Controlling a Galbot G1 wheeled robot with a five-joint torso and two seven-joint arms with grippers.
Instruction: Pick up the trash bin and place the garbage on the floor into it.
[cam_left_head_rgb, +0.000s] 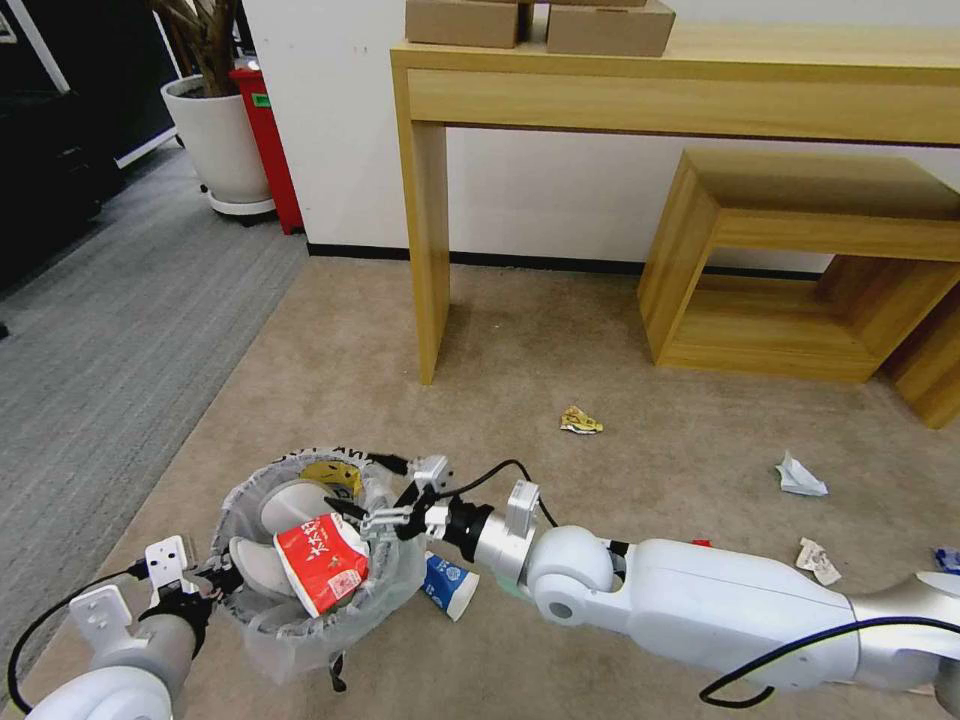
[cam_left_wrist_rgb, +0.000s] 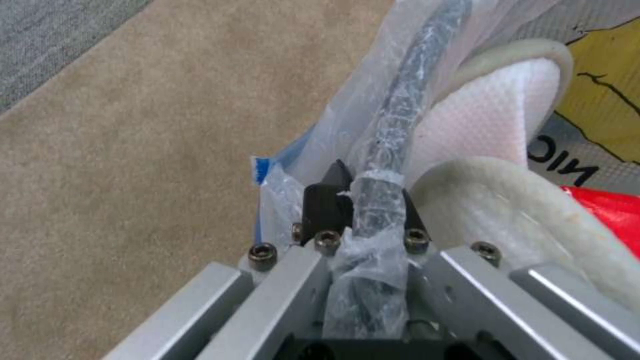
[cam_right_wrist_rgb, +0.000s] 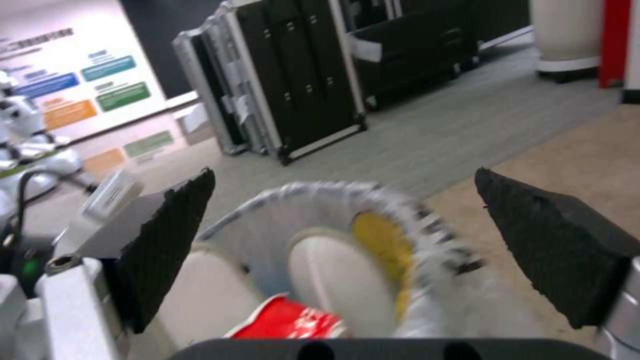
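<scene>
**Operator:** Fingers (cam_left_wrist_rgb: 320, 207) of the left gripper (cam_left_wrist_rgb: 363, 200) — we report them clenched on the rim of the trash bin (cam_left_head_rgb: 300, 620). In the left wrist view the dark pads sit on either side of the bag-wrapped rim, touching it. In the head view we place the left gripper (cam_left_head_rgb: 205, 585) at the bin's near-left edge.

**Checker:** Confirmed. What do we record for the right gripper?

**Operator:** We see the right gripper (cam_left_head_rgb: 385, 518) at the bin's right rim, over the opening. In the right wrist view its two black pads (cam_right_wrist_rgb: 167, 245) stand wide apart with nothing between them, so we log the right gripper (cam_right_wrist_rgb: 347, 250) as released.

**Checker:** Location and contents of the bin?

**Operator:** We place it at the near left of the tan carpet, tilted. Inside we see two white slippers (cam_left_head_rgb: 290, 500) and a crushed red-white cup (cam_left_head_rgb: 322, 562) lying on top, near the right gripper. A yellow graphic with black lettering (cam_left_wrist_rgb: 567, 167) shows on the inner wall.

**Checker:** Garbage remaining on the floor?

**Operator:** We note a crushed blue-white cup (cam_left_head_rgb: 447, 586) just beside the bin on its right, below the right wrist. A yellow wrapper (cam_left_head_rgb: 580, 421) lies farther off, near the wooden desk (cam_left_head_rgb: 425, 250). Crumpled papers (cam_left_head_rgb: 800, 477) lie well apart to the right.
</scene>
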